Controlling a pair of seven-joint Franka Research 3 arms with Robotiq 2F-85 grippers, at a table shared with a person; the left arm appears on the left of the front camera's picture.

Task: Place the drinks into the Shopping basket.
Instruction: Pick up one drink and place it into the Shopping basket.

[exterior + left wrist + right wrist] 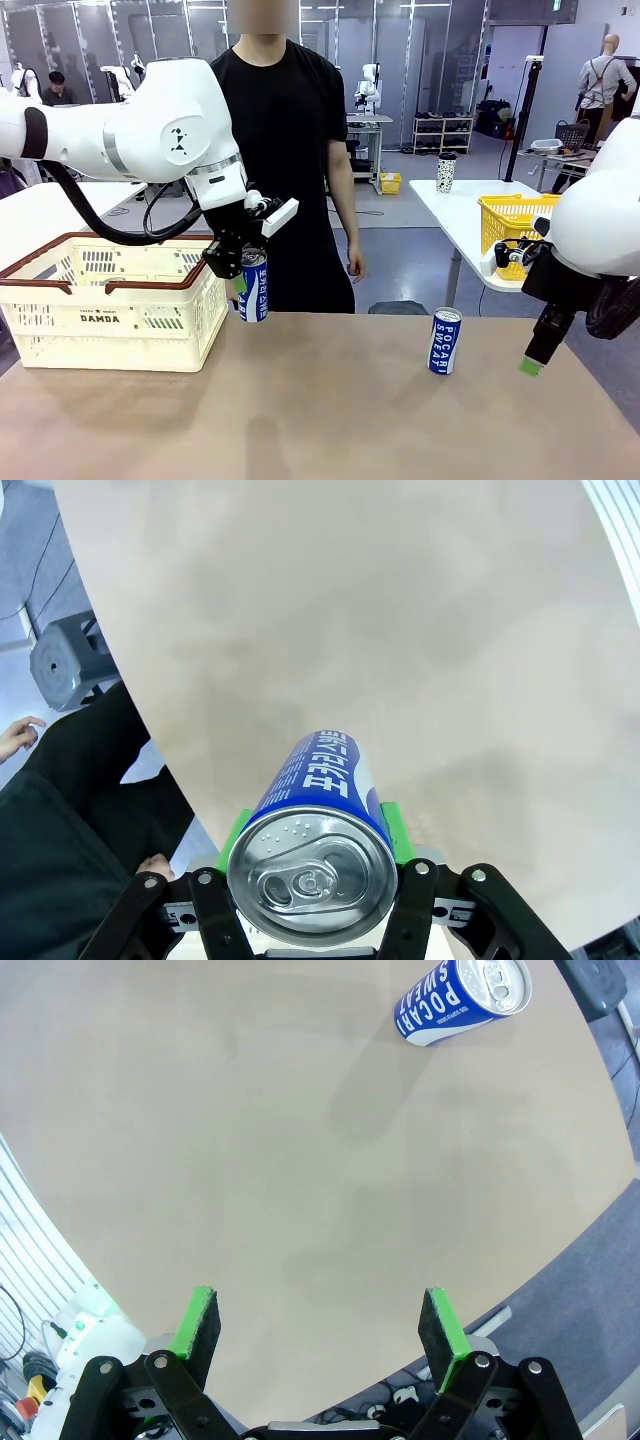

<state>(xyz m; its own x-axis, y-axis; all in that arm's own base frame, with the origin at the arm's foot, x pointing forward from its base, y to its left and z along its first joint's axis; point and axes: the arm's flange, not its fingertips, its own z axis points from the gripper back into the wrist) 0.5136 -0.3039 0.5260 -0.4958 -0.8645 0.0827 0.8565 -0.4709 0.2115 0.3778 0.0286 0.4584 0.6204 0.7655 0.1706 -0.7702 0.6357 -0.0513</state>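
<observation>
My left gripper (243,282) is shut on a slim blue-and-white can (253,285), held upright in the air just right of the cream Shopping basket (110,310). In the left wrist view the can (318,820) sits between the green pads, silver top toward the camera, brown table below. A second blue-and-white can (444,341) stands on the table right of centre; the right wrist view shows this can (458,1000) at the top. My right gripper (536,352) hangs open near the table's right edge, nothing between its fingers (196,1322).
A person in black (285,150) stands at the far side of the table, behind the held can. A white table at the back right carries a yellow basket (512,222) and a speckled cup (446,172). A grey stool (62,665) stands on the floor.
</observation>
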